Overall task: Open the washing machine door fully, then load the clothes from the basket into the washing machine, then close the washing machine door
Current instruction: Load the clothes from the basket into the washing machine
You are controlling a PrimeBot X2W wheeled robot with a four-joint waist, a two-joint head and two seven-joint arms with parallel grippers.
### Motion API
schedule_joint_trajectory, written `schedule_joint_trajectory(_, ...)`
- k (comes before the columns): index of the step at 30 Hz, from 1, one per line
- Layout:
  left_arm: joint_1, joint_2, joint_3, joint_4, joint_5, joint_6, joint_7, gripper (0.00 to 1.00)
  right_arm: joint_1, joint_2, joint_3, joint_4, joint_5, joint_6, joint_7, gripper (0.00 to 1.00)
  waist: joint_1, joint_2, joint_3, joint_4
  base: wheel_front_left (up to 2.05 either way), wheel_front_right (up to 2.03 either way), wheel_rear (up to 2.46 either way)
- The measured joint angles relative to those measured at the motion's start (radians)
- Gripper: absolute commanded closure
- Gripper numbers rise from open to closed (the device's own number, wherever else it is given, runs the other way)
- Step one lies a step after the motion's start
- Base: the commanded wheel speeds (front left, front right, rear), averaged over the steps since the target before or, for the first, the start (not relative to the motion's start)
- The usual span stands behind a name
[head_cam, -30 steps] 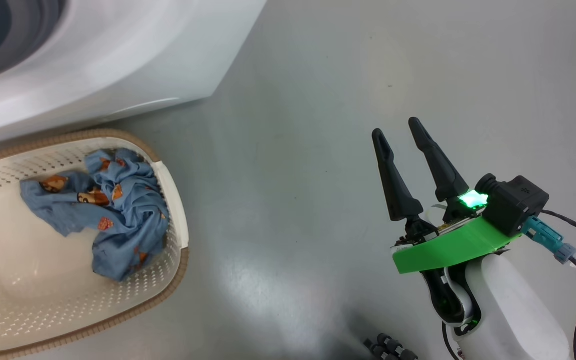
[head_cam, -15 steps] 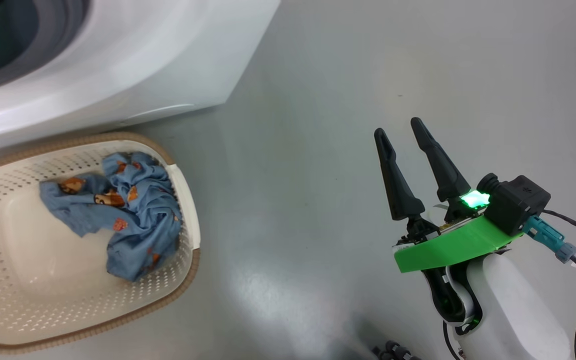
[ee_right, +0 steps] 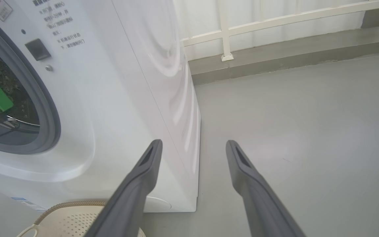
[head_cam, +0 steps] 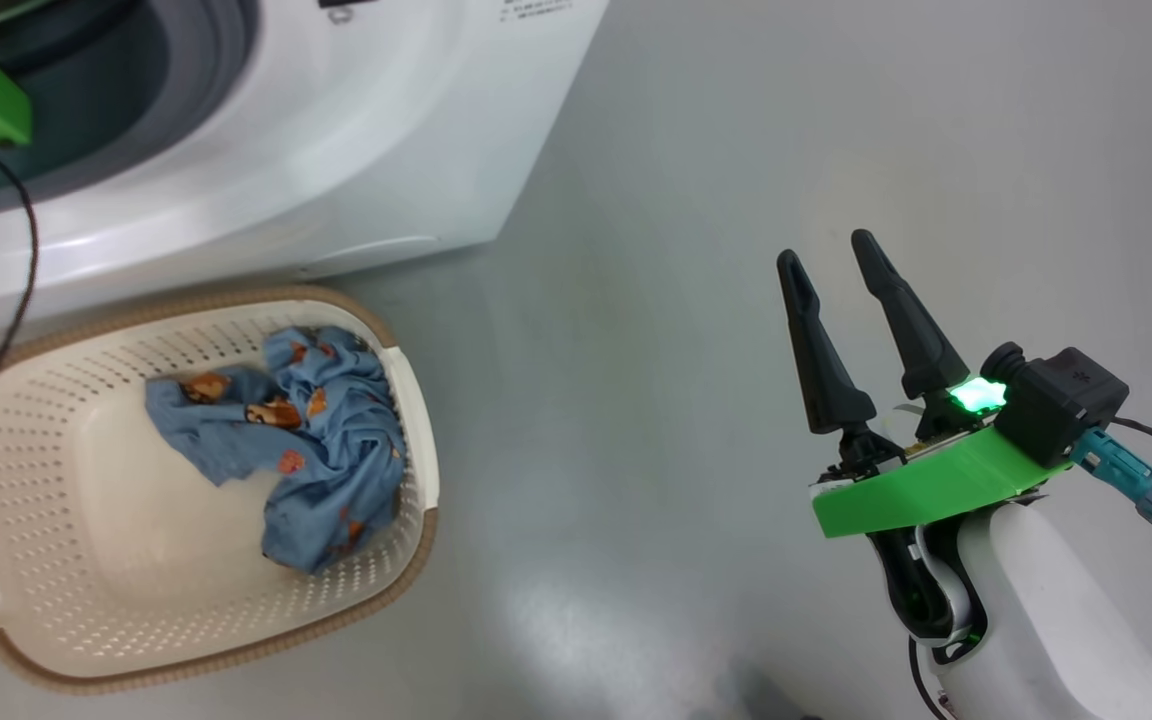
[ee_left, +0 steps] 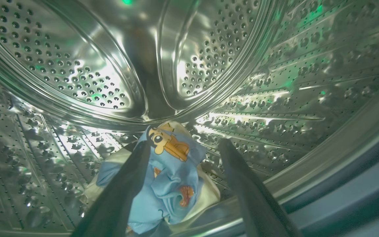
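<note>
Left gripper: fingers spread apart, reaching inside the steel drum of the washing machine. A bundle of the clothes, blue printed fabric over a cream piece, lies on the drum floor between and just beyond the fingers, and whether a finger touches it cannot be told. Right gripper: fingers apart and empty, held above the grey floor, well apart from the machine's front corner. Basket: on the floor just in front of the machine, holding one crumpled blue garment against its right wall.
</note>
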Motion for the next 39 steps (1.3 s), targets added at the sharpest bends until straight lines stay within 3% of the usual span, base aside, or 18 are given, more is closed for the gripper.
schedule_joint_trajectory(17,0.380,-0.068,0.192,-0.325,0.078,0.006,0.000,0.00,0.066,-0.056,-0.027,0.011,-0.007,0.000,0.000,0.00,0.0000,0.0000,-0.145,0.042,0.00,0.00,0.00)
schedule_joint_trajectory(39,0.763,-0.216,0.349,-0.514,0.227,-0.038,0.000,0.00,0.214,-0.135,-0.038,0.033,-0.002,0.000,0.000,0.00,-0.0001,0.0000,-0.363,0.118,0.00,0.00,0.00)
